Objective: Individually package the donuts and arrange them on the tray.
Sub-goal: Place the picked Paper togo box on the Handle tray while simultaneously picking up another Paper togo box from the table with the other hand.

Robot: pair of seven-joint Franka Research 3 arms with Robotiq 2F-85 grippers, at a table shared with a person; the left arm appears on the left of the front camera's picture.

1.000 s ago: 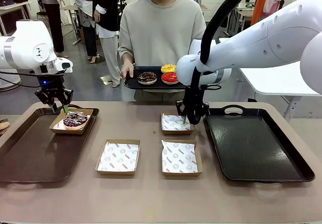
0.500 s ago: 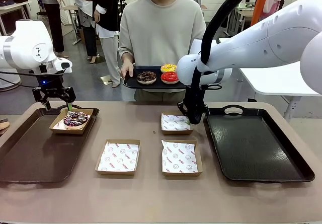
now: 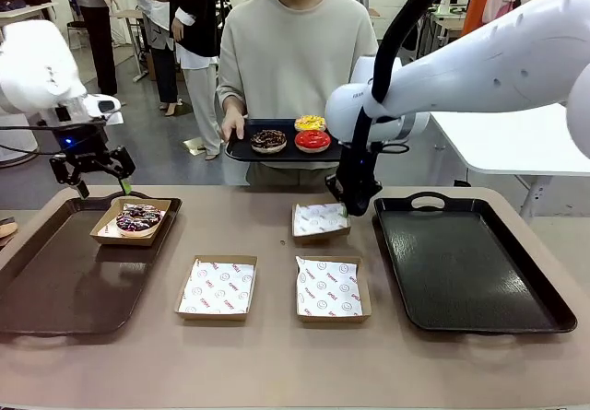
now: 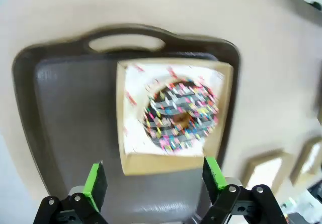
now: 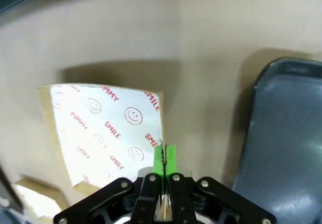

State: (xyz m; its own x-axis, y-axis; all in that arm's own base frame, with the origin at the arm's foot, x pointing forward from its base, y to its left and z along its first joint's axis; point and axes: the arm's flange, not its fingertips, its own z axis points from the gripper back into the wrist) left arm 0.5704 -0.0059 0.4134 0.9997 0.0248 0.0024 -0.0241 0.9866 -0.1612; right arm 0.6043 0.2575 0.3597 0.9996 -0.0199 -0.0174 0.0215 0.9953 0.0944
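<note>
Lifted since a second ago: both arms. Over the counter (image 3: 277,364), the left end effector (image 3: 103,189) hangs spread wide above the left tray (image 3: 55,290) — the right end effector (image 3: 346,209) pinches the rim of a paper-lined box (image 3: 320,219), tipping it up. On that tray the sprinkled donut (image 3: 138,216) sits boxed; three other donuts (image 3: 312,140) lie on the person's tray (image 3: 241,155).

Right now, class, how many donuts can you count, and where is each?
4. The sprinkled donut sits in a box on the left brown tray; the chocolate donut, yellow donut and red donut lie on the black tray held at the far side. None seems hidden.
</note>
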